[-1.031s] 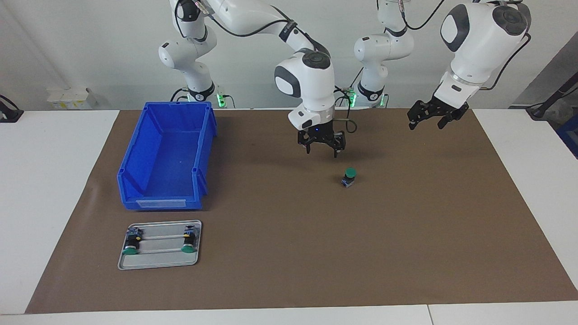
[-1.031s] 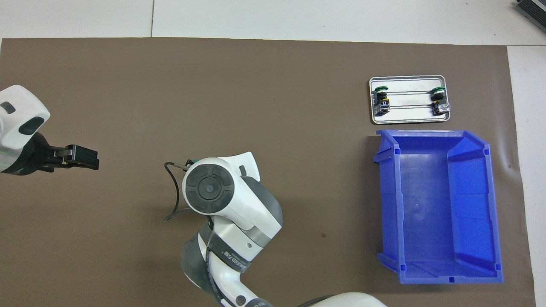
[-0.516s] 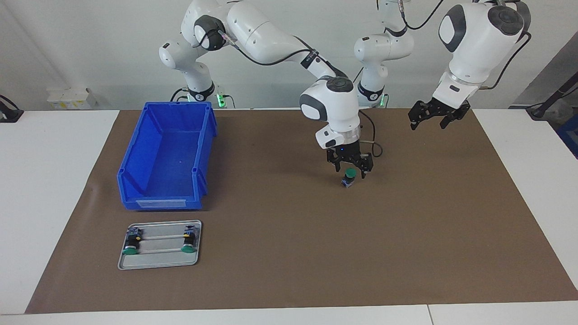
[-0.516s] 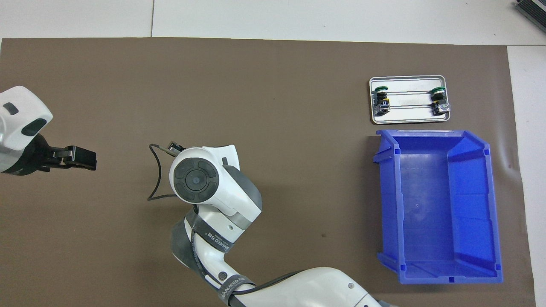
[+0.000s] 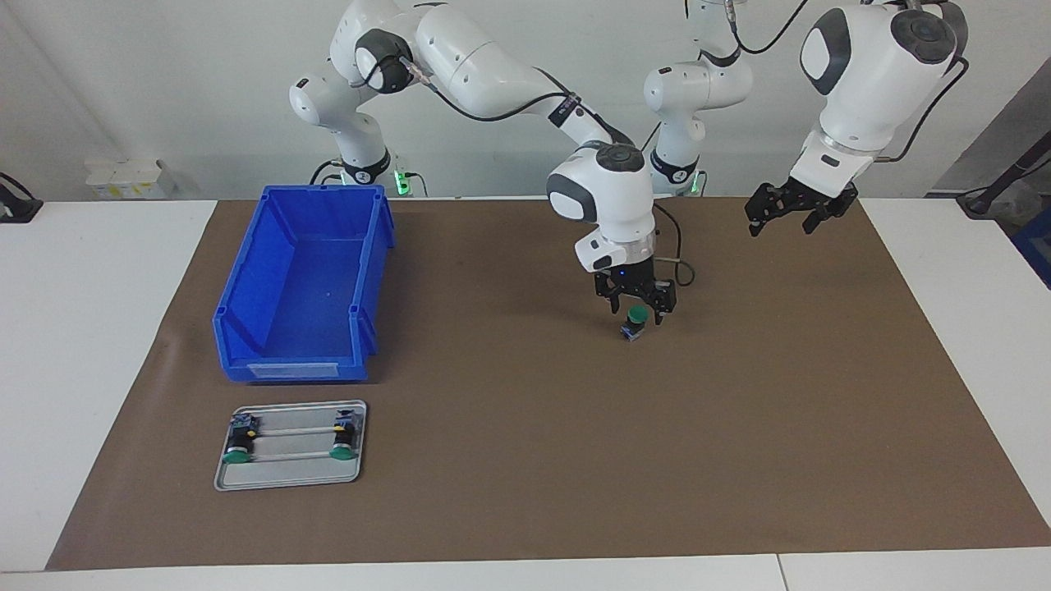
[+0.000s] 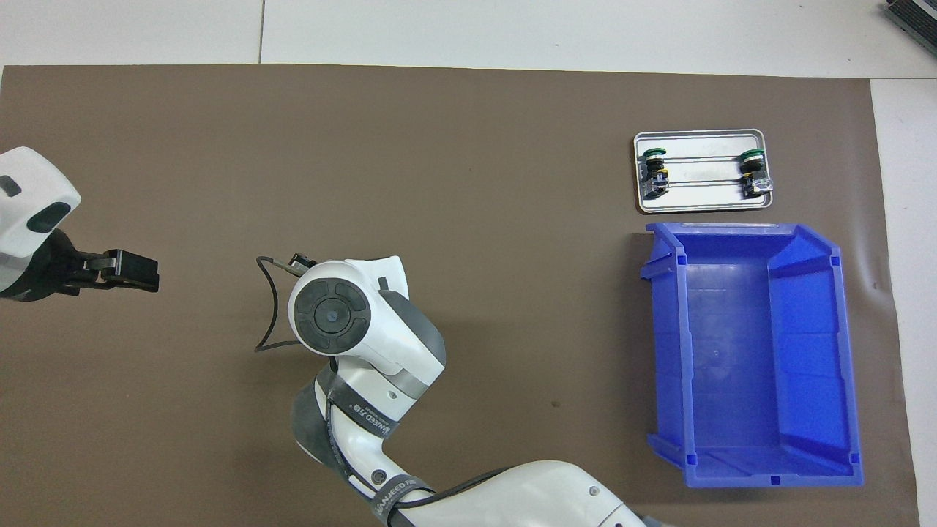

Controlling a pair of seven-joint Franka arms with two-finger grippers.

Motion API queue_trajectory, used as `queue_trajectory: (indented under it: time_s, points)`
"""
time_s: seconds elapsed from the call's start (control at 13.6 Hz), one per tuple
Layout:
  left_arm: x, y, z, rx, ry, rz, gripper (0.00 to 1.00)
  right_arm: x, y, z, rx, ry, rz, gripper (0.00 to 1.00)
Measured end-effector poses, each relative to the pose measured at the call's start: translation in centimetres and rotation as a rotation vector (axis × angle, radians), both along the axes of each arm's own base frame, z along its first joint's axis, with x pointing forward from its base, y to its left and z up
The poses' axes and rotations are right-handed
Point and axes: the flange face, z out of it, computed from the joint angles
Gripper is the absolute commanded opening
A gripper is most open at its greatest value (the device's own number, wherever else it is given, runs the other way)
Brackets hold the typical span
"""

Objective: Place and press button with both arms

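Seen from across the counter (image 5: 525, 492), which is covered by a brown mat (image 5: 739, 427), two white robot arms reach in. The right arm (image 5: 493, 66) stretches to the middle of the mat, and the right gripper (image 5: 635, 310) is lowered over the button (image 5: 634, 322), which stands on the mat with its green cap up. The fingers (image 5: 659, 302) are still open just above the cap and do not press on it. The left arm (image 5: 870, 74) waits, raised at its own end of the counter, and the left gripper (image 5: 784, 215) hangs high over the mat with its fingers spread apart and holding nothing. A blue bin (image 5: 304, 283) sits toward the right arm's end, and a small metal tray (image 5: 291, 480) with two more green-capped buttons (image 5: 238, 447) lies farther from the robots than the bin. Seen from overhead, the right arm's (image 6: 366, 329) wrist covers the button and its gripper entirely. The left gripper (image 6: 132, 268) points in from the edge of the picture. The blue bin (image 6: 747, 351) and the tray (image 6: 703, 205) sit toward the right arm's end of the mat (image 6: 439, 146).
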Motion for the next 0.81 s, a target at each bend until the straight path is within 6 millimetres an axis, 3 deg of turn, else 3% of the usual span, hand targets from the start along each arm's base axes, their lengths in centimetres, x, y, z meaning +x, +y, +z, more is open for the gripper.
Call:
queue_trajectory:
  time_s: [0.07, 0.15, 0.22, 0.29, 0.37, 0.52, 0.81]
  points:
    - [0.0, -0.1, 0.0, 0.0, -0.004, -0.002, 0.99, -0.1, 0.0, -0.2, -0.003, 0.003, 0.0, 0.69]
    - [0.1, -0.7, 0.1, 0.0, -0.014, -0.016, 0.99, -0.2, -0.1, -0.5, -0.007, 0.007, 0.001, 0.48]
    - [0.0, -2.1, 0.2, 0.0, -0.02, -0.042, 0.99, -0.2, -0.1, -0.7, -0.011, 0.01, 0.001, 0.08]
    - [-0.2, -3.7, 0.3, 0.001, -0.02, -0.072, 0.99, -0.2, -0.2, -0.8, -0.012, 0.011, 0.001, 0.0]
    - [-0.4, -4.9, 0.3, 0.002, -0.021, -0.091, 0.99, -0.2, -0.2, -0.8, -0.011, 0.01, 0.001, 0.0]
    - [-0.5, -5.0, 0.4, 0.002, -0.023, -0.093, 0.99, -0.1, -0.2, -0.5, -0.008, 0.007, -0.001, 0.0]
    - [-0.1, -1.9, 0.5, 0.001, -0.023, -0.035, 0.99, 1.0, -1.1, 0.2, -0.009, -0.009, 0.011, 0.0]
